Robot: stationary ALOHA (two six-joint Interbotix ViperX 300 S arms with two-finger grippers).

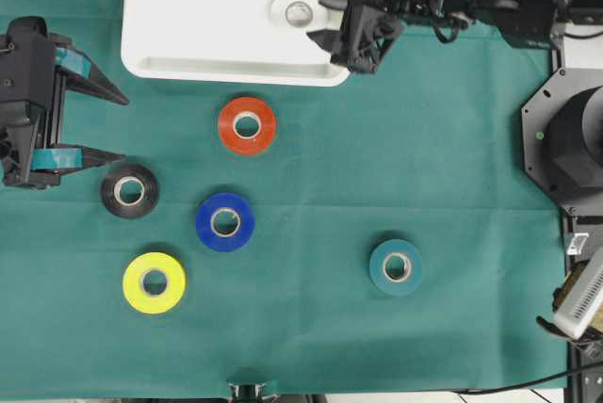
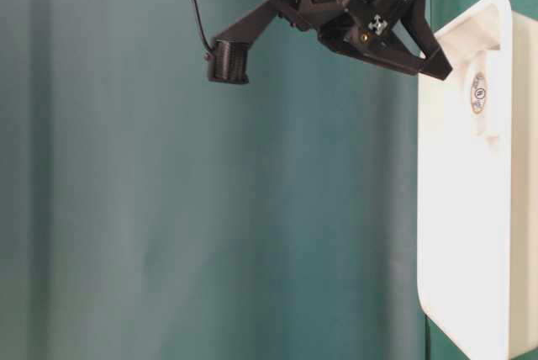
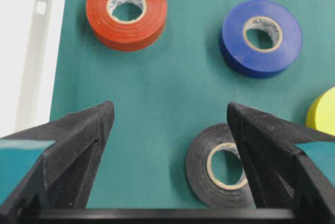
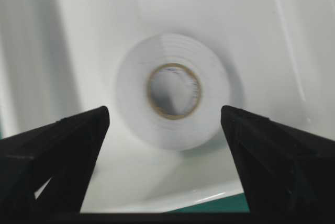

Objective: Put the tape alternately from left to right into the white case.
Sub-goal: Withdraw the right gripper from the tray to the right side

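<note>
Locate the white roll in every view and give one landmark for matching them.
Overhead: white roll lies flat in the white case, near its right end, beside the open right gripper.
Table-level: seen edge-on, upper right, in the case.
Left wrist: not in view.
Right wrist: centre of picture, between the open jaws.
Shared landmark: the case's raised rim, which also shows at the left wrist view's left edge.
</note>
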